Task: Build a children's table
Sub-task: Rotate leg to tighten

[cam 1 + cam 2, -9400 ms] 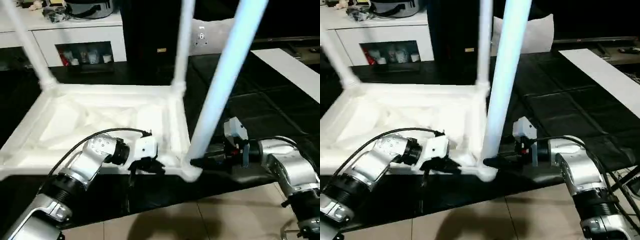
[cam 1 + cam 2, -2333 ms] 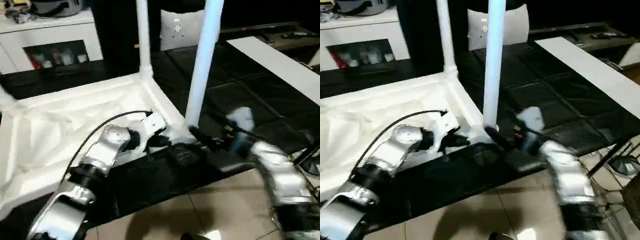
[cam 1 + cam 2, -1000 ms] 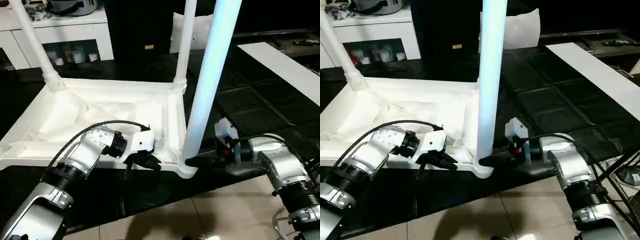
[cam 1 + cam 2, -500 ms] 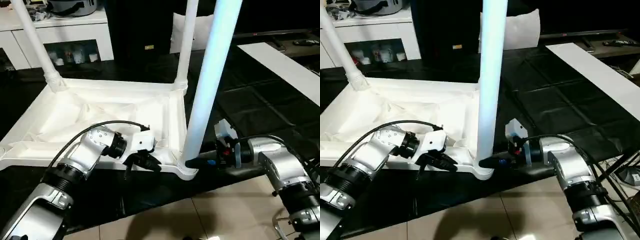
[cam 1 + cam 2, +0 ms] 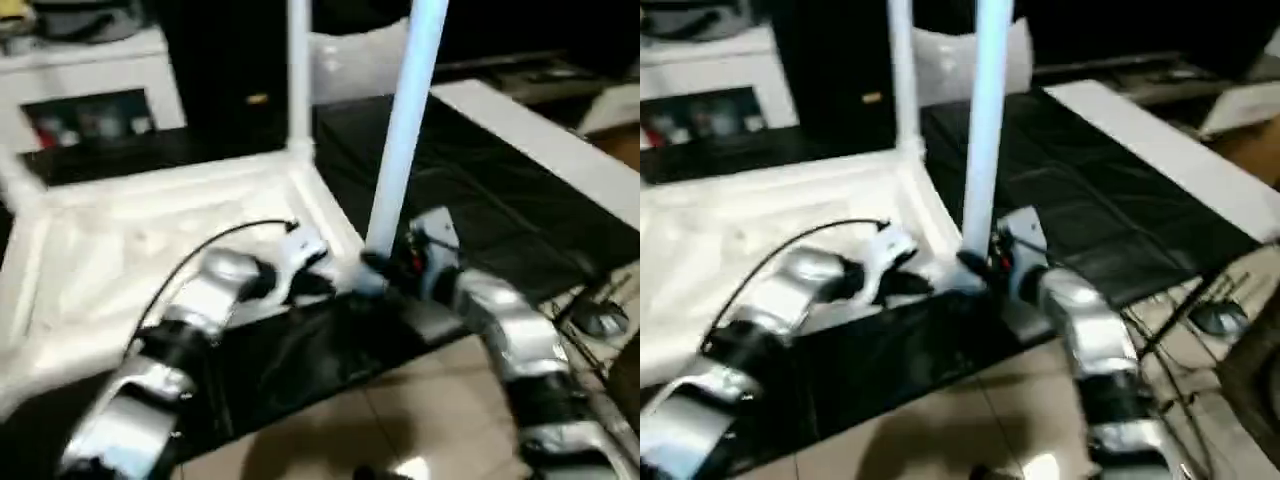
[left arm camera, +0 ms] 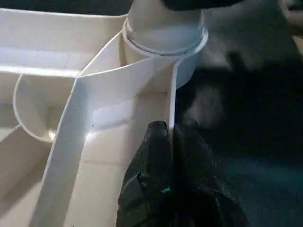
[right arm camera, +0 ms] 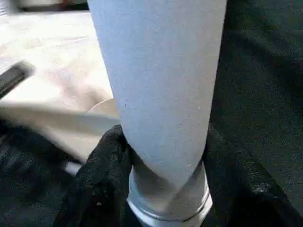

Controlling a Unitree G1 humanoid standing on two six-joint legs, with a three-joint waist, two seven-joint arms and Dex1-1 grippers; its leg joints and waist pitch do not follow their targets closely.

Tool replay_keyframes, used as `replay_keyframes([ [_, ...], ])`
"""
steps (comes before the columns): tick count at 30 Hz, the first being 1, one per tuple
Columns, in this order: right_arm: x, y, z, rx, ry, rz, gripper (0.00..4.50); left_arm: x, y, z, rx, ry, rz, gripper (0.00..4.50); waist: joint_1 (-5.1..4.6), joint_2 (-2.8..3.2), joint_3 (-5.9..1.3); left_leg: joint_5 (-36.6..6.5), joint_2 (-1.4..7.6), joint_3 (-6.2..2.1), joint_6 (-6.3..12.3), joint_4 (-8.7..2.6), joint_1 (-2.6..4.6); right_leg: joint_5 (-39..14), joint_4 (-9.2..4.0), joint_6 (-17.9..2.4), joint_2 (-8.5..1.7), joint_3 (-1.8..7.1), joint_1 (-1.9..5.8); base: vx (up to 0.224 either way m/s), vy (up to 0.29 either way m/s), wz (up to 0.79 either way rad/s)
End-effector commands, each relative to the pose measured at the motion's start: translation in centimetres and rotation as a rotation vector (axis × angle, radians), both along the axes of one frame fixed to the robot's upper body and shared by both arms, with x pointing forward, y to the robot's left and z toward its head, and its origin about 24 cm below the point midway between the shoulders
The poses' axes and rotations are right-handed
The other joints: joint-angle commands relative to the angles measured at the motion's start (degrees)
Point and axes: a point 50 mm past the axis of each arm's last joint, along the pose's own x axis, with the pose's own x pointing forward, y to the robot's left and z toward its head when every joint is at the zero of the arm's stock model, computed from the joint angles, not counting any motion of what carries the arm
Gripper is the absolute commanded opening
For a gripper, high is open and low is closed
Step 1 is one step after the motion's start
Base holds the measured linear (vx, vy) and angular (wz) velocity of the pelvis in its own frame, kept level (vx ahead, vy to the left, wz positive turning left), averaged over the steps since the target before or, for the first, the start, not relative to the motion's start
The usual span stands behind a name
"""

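Note:
The children's table lies upside down on a black mat, its ribbed white top (image 5: 120, 240) facing up. A long white leg (image 5: 405, 120) stands in the near corner socket (image 6: 163, 35), and another leg (image 5: 298, 70) rises at the far corner. My left gripper (image 6: 170, 130) is shut on the thin rim wall just beside that near socket. My right gripper (image 7: 165, 142) is shut on the near leg (image 7: 161, 80) just above the socket, with one black finger (image 7: 111, 146) on each side of the tube.
A white cabinet (image 5: 90, 70) stands at the back left and a white cushion (image 5: 350, 55) behind the table. A flat white panel (image 5: 530, 130) lies on the black mat (image 5: 480, 200) to the right. Tiled floor (image 5: 400, 420) and cables (image 5: 600, 320) are near my right arm.
The whole view has swung and blurred, so the camera moved. Both grippers keep their holds at the near corner. The right jaws closed a little over the last second.

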Motion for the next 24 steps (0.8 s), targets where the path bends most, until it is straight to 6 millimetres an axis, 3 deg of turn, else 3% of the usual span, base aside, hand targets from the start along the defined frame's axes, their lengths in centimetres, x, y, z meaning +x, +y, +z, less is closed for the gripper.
replay_keyframes([
  [1,-0.3,4.2,0.0,0.049,0.018,0.071,2.26,1.4,-2.4,3.3,-0.099,-0.153,0.068,0.00,-0.19,-0.36,-4.48,-9.60,-0.50,0.78,2.61,-4.19,-1.06,-31.15,-4.42,2.06,-3.20,1.81,4.47,0.000,0.000,0.00],
  [3,-0.2,4.1,-0.1,-0.023,-0.024,0.042,2.61,1.5,-2.8,3.5,-0.085,-0.196,0.057,0.00,0.01,-0.36,-4.61,-6.98,-0.21,0.80,3.68,-4.37,-1.02,-27.35,-3.84,0.81,-3.22,2.52,4.32,0.000,0.000,0.00],
  [5,-0.3,4.1,-0.3,-0.039,-0.035,0.043,2.63,1.4,-3.1,3.6,-0.077,-0.217,0.038,0.00,0.14,-0.54,-5.04,-2.56,-0.18,0.82,4.74,-4.39,-1.39,-22.25,-2.60,-1.19,-3.10,3.20,4.55,0.062,-0.019,0.05],
  [6,-0.3,3.9,-0.2,-0.045,-0.055,0.048,2.71,1.3,-3.2,3.5,-0.077,-0.213,0.021,0.00,0.50,-0.97,-5.22,1.14,-0.26,0.88,6.19,-4.08,-1.57,-18.15,-1.25,-3.40,-3.02,3.84,4.35,0.066,-0.024,0.05],
  [8,-0.3,3.7,-0.2,-0.061,-0.078,0.056,2.96,1.2,-3.2,3.4,-0.072,-0.213,0.005,0.00,0.88,-1.03,-5.66,5.00,-0.44,0.91,7.43,-3.71,-1.89,-13.91,-0.05,-4.60,-2.97,4.18,4.52,0.031,-0.013,0.02],
  [9,-0.4,3.6,-0.1,-0.074,-0.095,0.056,3.04,1.2,-3.2,3.4,-0.068,-0.214,-0.002,0.00,1.32,-1.02,-5.69,8.72,-0.30,0.89,8.99,-3.55,-1.76,-9.83,0.79,-6.41,-3.01,4.50,4.23,0.000,0.000,0.00],
  [11,-0.5,2.9,-0.1,-0.067,-0.091,0.032,3.17,0.9,-3.1,3.2,-0.059,-0.216,-0.053,0.00,2.21,-1.52,-5.72,11.47,-0.75,1.09,11.69,-3.19,-2.07,-6.58,1.64,-7.50,-2.95,4.87,4.18,0.000,0.000,0.00],
  [13,-0.6,1.7,-0.1,-0.067,-0.126,-0.009,3.50,0.3,-2.9,2.8,-0.056,-0.215,-0.138,0.00,3.12,-1.43,-5.54,9.77,-0.76,1.43,12.15,-3.27,-1.83,-9.89,1.38,-6.53,-3.02,4.96,3.96,0.000,0.000,0.00],
  [16,-1.1,0.5,0.5,-0.005,-0.174,-0.018,3.62,-0.1,-2.2,2.4,-0.048,-0.216,-0.194,0.00,3.60,-1.36,-5.29,7.72,-0.45,1.51,11.29,-3.49,-1.65,-13.34,0.86,-5.21,-2.90,4.91,3.83,0.000,0.000,0.00],
  [17,-1.1,0.3,0.5,-0.003,-0.179,-0.027,3.85,-0.2,-2.1,2.3,-0.047,-0.217,-0.196,0.00,3.70,-1.35,-5.18,7.14,-0.36,1.50,10.96,-3.56,-1.63,-14.32,0.66,-4.75,-2.89,4.91,3.77,0.000,0.000,0.00],
  [21,-2.3,-0.7,1.3,0.029,-0.241,-0.020,4.08,0.1,-1.4,2.0,-0.025,-0.236,-0.184,0.00,4.40,-1.74,-4.67,1.34,-0.39,1.88,7.49,-4.13,-1.34,-22.28,-0.72,-0.94,-2.67,4.75,3.61,0.000,0.000,0.00],
  [23,-4.0,-1.4,1.2,0.003,-0.193,0.007,4.37,0.2,-1.0,2.2,-0.099,-0.234,-0.153,0.00,4.73,-2.00,-4.33,-1.88,-0.66,2.05,5.77,-4.30,-1.05,-26.60,-1.70,1.71,-2.34,4.54,3.28,0.000,0.000,0.00],
  [24,-4.4,-1.5,0.9,0.007,-0.151,0.009,4.42,0.1,-0.9,2.2,-0.127,-0.226,-0.160,0.43,4.92,-2.07,-4.20,-2.81,-0.89,2.06,5.51,-4.41,-0.94,-27.82,-2.09,3.07,-2.03,4.52,3.40,0.000,0.000,0.00],
])
